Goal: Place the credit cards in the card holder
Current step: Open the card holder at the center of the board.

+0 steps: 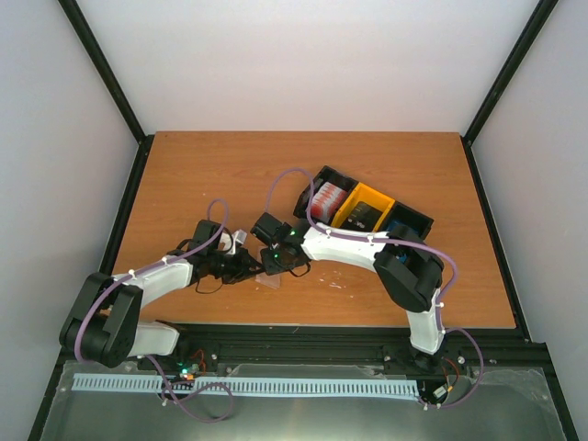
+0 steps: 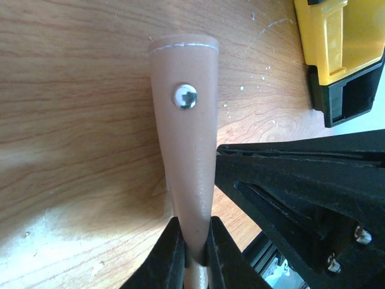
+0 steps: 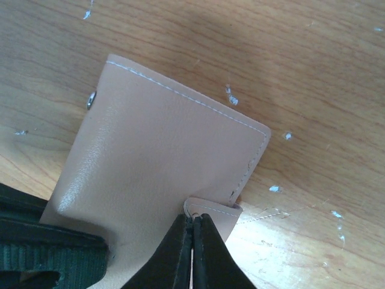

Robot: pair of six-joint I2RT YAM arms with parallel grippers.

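Left tool [image 2: 194, 241], right tool [image 3: 192, 226] crowd card holder [image 3: 162, 150]; tray [image 2: 337, 42] behind.

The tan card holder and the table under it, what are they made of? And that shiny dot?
The card holder looks like leather or fake leather, I can't tell which: smooth, slightly glossy tan skin with pale stitching along the edge. The shiny dot looks like a metal snap, silvery and reflective. The table looks like wood or a wood-look top, with brown grain lines.

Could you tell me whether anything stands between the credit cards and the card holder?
Yes: the right hand, shut on the card holder, sits between it and the credit cards in the tray.
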